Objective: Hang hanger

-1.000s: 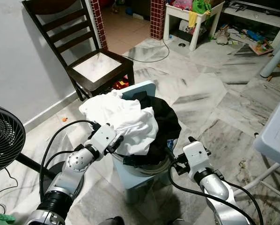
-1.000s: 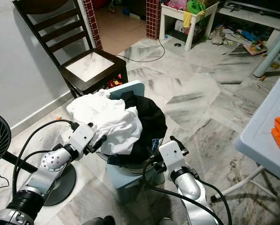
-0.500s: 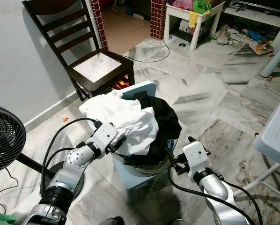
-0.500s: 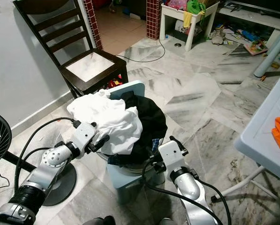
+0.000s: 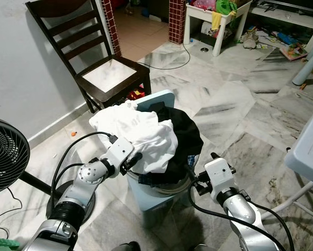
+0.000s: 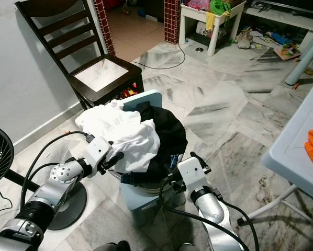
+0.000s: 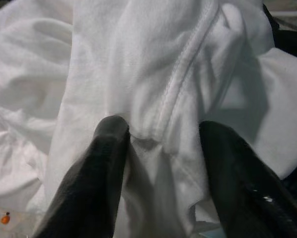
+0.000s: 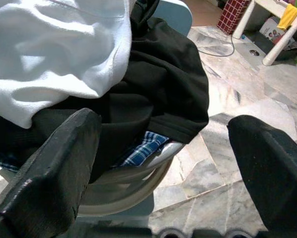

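Since one second ago, our left gripper (image 7: 161, 144) has pushed further into the white garment (image 5: 138, 133), fingers apart around a fold (not clamped); our right gripper (image 8: 163, 148) waits wide apart beside the basket (image 5: 156, 196); we see no hanger, so hanging seems far.

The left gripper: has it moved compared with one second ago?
Yes. The left gripper has pushed forward, further into the white garment atop the laundry basket, which stayed put.
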Robot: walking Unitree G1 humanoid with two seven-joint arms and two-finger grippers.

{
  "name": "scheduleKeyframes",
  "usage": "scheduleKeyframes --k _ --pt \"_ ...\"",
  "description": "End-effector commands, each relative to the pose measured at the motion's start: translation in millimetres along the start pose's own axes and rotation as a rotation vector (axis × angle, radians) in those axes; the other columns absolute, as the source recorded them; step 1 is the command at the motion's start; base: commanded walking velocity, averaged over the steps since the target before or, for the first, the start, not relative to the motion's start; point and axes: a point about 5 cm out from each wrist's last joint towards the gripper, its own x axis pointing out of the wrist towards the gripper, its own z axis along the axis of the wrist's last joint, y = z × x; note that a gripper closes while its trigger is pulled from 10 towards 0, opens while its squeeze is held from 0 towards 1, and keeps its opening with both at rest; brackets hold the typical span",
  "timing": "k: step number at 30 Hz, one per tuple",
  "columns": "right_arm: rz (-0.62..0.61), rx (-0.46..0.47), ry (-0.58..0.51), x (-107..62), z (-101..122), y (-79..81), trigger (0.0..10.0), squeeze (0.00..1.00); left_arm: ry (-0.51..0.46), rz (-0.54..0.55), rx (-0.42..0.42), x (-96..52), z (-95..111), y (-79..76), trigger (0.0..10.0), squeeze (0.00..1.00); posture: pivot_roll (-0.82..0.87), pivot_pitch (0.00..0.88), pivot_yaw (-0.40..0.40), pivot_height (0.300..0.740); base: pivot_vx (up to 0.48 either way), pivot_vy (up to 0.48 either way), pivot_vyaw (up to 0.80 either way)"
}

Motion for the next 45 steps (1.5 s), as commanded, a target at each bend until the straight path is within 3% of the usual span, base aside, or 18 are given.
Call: scheduleKeyframes --k 1,9,17,30,38,40,41,43,45 --pt "-0.009 0.001 0.004 -1.5 -2.0 0.1 10.0 0.00 0.011 0.002 0.007 -1.6 -2.1 3.7 0.0 0.00 -0.12 0.129 0.100 0.740 0.000 0.000 0.00" --pt "-0.003 0.001 0.002 -0.3 -1.3 0.6 10.0 0.00 -0.010 0.016 0.013 -1.1 -0.2 6.8 0.0 0.00 -0.12 0.125 0.100 0.740 0.000 0.000 0.00" --pt "0.148 0.072 -0.068 -6.8 7.9 17.0 10.0 0.00 -0.020 0.009 0.016 0.7 1.4 6.2 0.0 0.00 -0.13 0.122 0.103 0.740 0.000 0.000 0.00" --pt "0.149 0.049 -0.071 -2.2 8.9 13.2 10.0 0.00 -0.146 0.068 0.117 -7.7 15.0 14.4 0.0 0.00 -0.12 0.111 0.092 0.740 0.000 0.000 0.00" --pt "0.150 0.042 -0.073 0.0 9.1 14.4 10.0 0.00 -0.182 0.053 0.144 -7.8 16.4 5.6 0.0 0.00 -0.12 0.104 0.088 0.740 0.000 0.000 0.00" --pt "0.149 0.038 -0.072 0.7 8.8 14.2 10.0 0.00 -0.262 0.140 -0.014 -5.6 29.1 9.4 0.0 0.00 -0.12 0.098 0.087 0.740 0.000 0.000 0.00" --pt "0.147 0.037 -0.072 1.2 8.7 13.7 10.0 0.00 -0.293 0.163 -0.041 -5.7 34.9 11.3 0.0 0.00 -0.12 0.092 0.086 0.740 0.000 0.000 0.00" --pt "0.137 0.030 -0.077 3.9 10.2 10.6 10.0 0.00 -0.385 0.179 0.089 -9.1 59.3 16.5 0.0 0.00 -0.11 0.078 0.082 0.740 0.000 0.000 0.00" --pt "0.127 0.024 -0.081 8.5 11.3 8.0 10.0 0.00 -0.464 0.220 0.143 -13.4 81.3 26.5 0.0 0.00 -0.10 0.067 0.080 0.740 0.000 0.000 0.00"
